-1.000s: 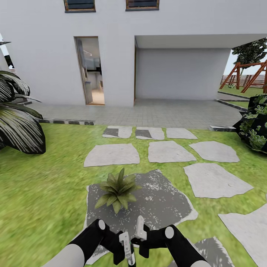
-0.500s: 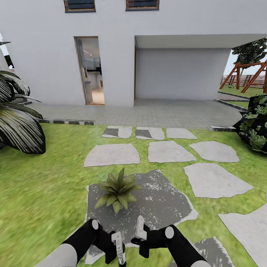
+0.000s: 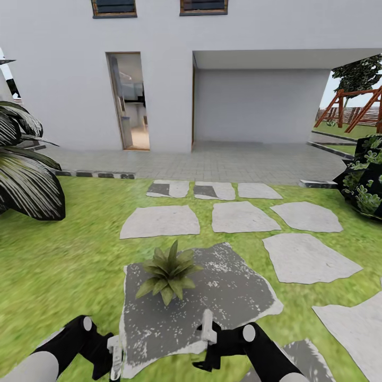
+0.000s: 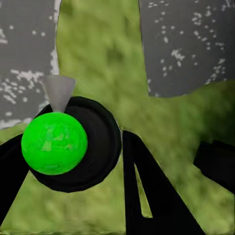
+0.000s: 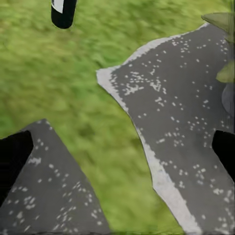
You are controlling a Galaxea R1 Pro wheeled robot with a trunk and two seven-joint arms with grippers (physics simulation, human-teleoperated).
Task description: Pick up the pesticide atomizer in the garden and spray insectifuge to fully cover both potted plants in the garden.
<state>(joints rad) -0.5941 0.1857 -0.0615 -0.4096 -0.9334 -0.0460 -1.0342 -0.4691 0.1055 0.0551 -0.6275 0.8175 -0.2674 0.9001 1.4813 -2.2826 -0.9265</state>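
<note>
One potted plant [image 3: 168, 271], pot hidden | left pincer [image 4: 73, 161] grasping atomizer [image 4: 55, 142] | right pincer [image 5: 120, 152] released

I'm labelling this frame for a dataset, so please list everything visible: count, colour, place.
potted plant: one, green rosette, on the dark grey stone patio
pesticide atomizer: one, black body with a bright green top and grey nozzle, between the left end effector's fingers
stepping stones: several, pale grey, on the lawn beyond the patio
house: one, white, open doorway, at the far side
palm-like plant: one, dark, left edge
bush: one, dark green, right edge
swing frame: one, reddish brown, far right
left end effector: black, low at the left, shut on the atomizer
right end effector: black, low centre, open
</note>
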